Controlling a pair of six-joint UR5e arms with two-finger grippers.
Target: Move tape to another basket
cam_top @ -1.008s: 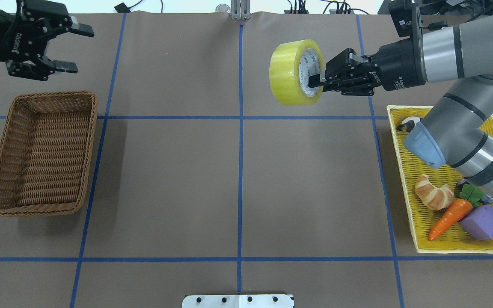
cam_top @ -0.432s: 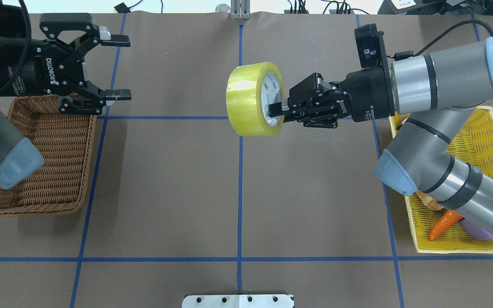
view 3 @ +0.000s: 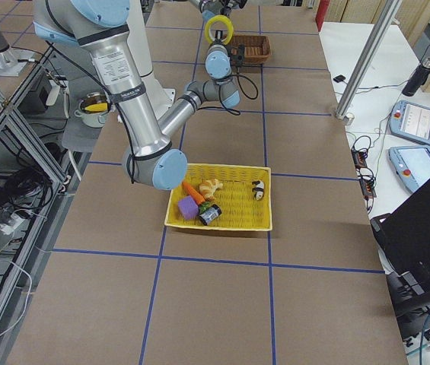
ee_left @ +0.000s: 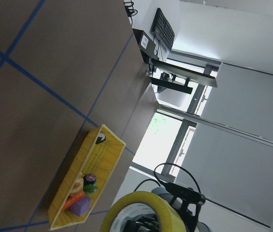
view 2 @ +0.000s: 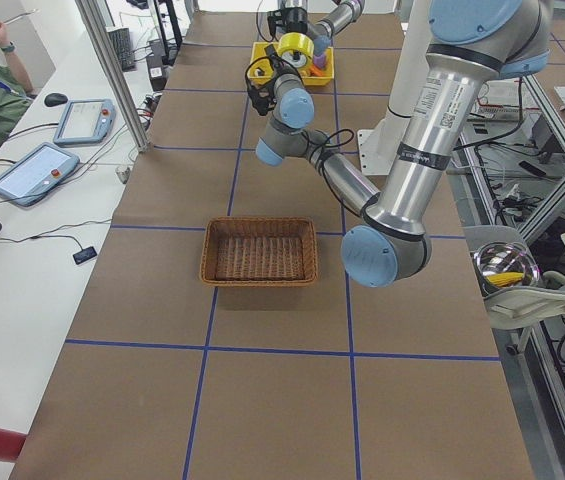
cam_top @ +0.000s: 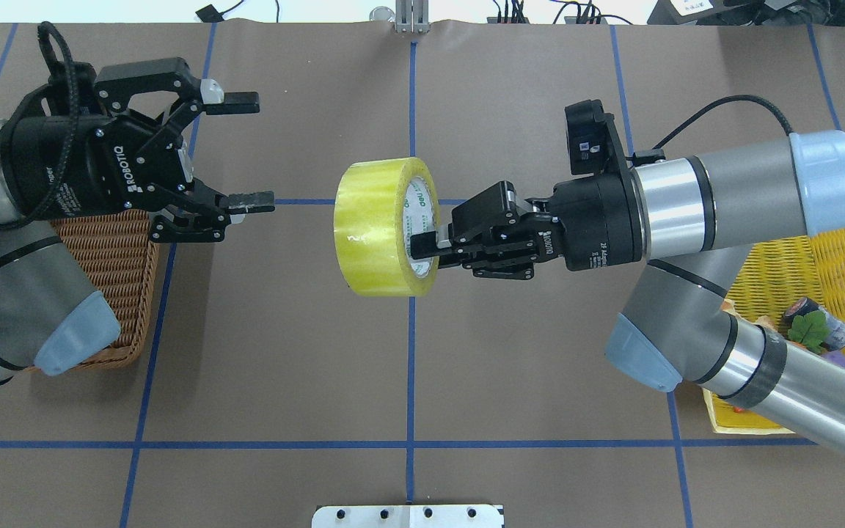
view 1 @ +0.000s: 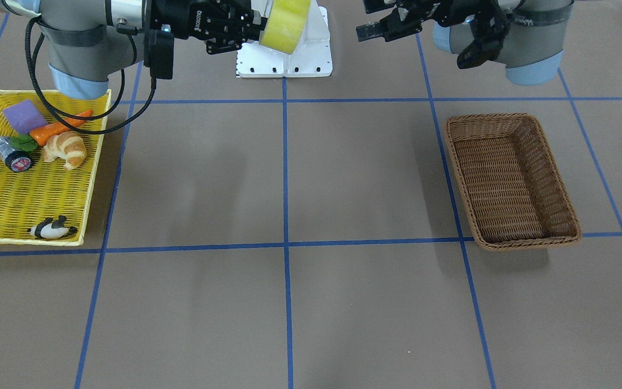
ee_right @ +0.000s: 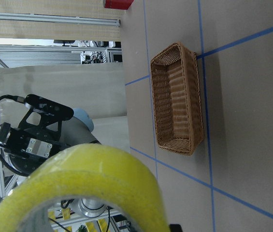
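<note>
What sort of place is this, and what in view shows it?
Probably a robotics lab: a left arm and a right arm reach over a table taped with a blue grid; control tablets lie on a side bench.

Bright, even light falls from overhead. The table (view 1: 343, 178) carries only soft, diffuse shadows under the arms. A darker shadow lies along the camera's side of the basket (view 1: 505, 183). The tape (cam_top: 375, 227) shows a pale sheen on its yellow face. In the right wrist view the tape is close and blurred. In the left wrist view, the window is blown out white.
</note>
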